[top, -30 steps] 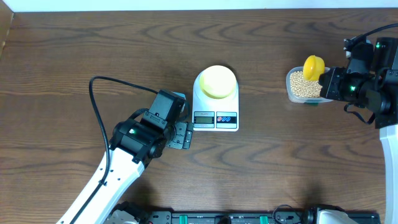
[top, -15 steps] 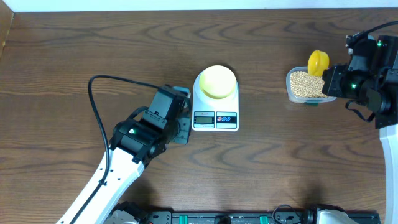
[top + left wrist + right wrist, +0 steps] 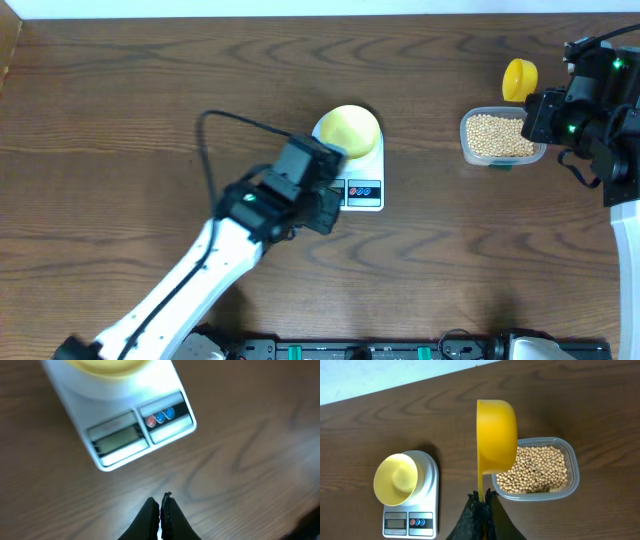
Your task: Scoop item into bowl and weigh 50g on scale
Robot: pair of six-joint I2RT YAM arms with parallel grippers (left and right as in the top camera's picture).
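The pale yellow bowl sits on the white scale at mid-table. My left gripper is shut and empty, hovering just in front of the scale's display and buttons. Tan beans fill a clear container at the right. My right gripper is shut on the handle of a bright yellow scoop, held on its side above the container's far edge. No beans show in the scoop.
The clear plastic container stands on the brown wooden table to the right of the scale. The left arm's black cable loops over the table left of the scale. A white wall edge runs along the far side.
My left gripper has shut and swung right, up to the scale's front. My right gripper has carried the scoop from over the beans toward the far side of the container.
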